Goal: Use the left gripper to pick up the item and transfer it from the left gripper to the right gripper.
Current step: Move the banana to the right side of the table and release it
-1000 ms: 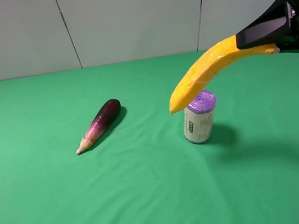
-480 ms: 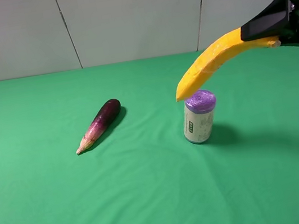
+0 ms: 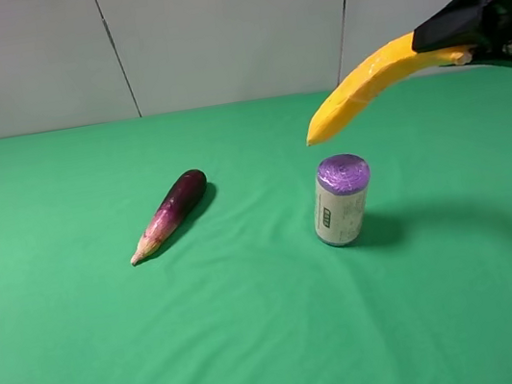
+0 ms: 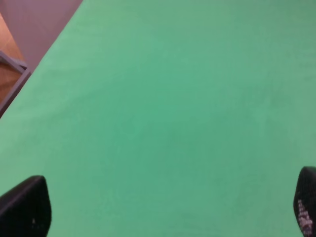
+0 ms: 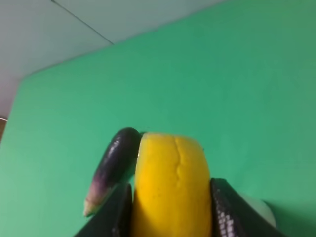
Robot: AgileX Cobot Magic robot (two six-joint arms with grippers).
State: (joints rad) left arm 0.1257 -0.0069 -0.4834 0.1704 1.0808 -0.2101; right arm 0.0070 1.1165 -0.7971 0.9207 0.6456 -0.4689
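Banana [image 3: 362, 92] hangs cantilevered, right gripper [image 3: 442, 45] clamped on one end; likely light, stiffish, bruisable, probably steadier held mid-body; left gripper [image 4: 165, 207] spread wide, empty.

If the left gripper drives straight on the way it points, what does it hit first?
Only the green cloth lies ahead of the open left gripper; no object shows in its line. It would probably meet the cloth itself, though depth is unclear.

My right gripper [image 3: 445, 41] clamps the curved yellow banana [image 3: 366, 87] by one end, holding it in the air, its free tip slanting downward. My left gripper [image 4: 165, 210] is spread wide.
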